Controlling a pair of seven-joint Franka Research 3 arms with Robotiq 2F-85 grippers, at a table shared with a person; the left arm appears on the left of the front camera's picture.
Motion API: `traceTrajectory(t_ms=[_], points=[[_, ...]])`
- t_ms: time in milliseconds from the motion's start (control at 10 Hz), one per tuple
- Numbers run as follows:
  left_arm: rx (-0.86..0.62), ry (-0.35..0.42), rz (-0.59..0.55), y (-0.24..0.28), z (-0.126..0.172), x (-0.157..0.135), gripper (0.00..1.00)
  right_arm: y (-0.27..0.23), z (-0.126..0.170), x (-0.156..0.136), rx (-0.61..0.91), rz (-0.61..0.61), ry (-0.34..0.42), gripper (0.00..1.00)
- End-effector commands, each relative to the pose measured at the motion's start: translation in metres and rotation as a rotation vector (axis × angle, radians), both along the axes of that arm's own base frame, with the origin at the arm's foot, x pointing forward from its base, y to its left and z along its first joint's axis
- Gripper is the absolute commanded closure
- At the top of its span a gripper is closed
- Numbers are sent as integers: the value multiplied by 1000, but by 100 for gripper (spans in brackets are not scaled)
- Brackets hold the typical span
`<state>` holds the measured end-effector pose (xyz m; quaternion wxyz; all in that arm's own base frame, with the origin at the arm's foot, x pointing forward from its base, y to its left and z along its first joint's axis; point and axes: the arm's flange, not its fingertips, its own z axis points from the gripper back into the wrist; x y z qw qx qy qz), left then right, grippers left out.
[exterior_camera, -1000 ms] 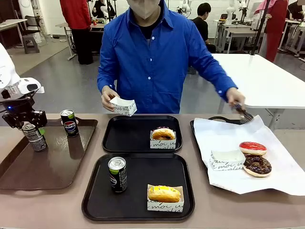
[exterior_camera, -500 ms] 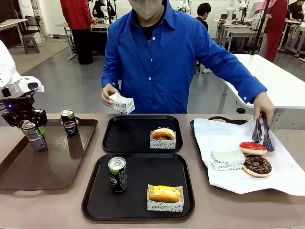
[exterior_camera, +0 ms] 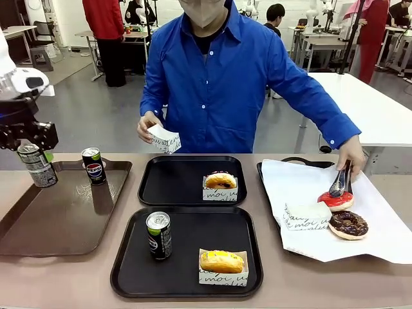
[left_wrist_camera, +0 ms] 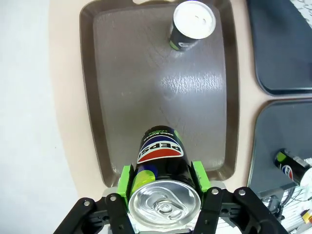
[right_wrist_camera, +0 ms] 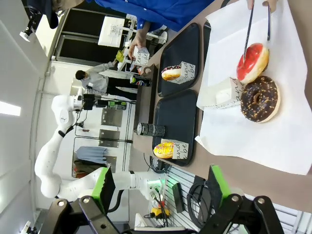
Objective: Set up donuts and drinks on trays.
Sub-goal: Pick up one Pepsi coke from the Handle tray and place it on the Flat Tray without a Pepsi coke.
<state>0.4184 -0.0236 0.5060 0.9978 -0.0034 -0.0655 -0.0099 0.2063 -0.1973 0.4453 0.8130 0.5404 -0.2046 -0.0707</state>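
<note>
Front view: the left end effector pinches a can, now raised clear of the brown tray at far left, where it stood a second ago. The far black tray lacks a drink and is its likely destination. The person's tongs have reached the red donut. Left wrist view: green pads clamp the can below its rim. Right wrist view: the right end effector stands spread, empty.

Four donuts, three cans, two black trays
</note>
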Motion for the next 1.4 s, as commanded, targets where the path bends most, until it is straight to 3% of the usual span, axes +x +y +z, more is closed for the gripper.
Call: traceTrajectory(t_ms=[0, 100, 200, 400, 700, 1300], points=[[-3, 9, 17, 3, -13, 13, 100, -1, -1, 0, 8, 5, -16, 0], [-3, 9, 17, 3, -13, 13, 100, -1, -1, 0, 8, 5, -16, 0], [0, 0, -1, 0, 2, -4, 41, -1, -1, 0, 8, 5, -16, 0], [-96, -52, -30, -26, 11, 5, 41, -1, -1, 0, 8, 5, -16, 0], [-94, -72, -168, -107, 11, 27, 41, -1, -1, 0, 8, 5, -16, 0], [-73, -16, -292, -209, -57, 70, 41, -1, -1, 0, 8, 5, -16, 0]])
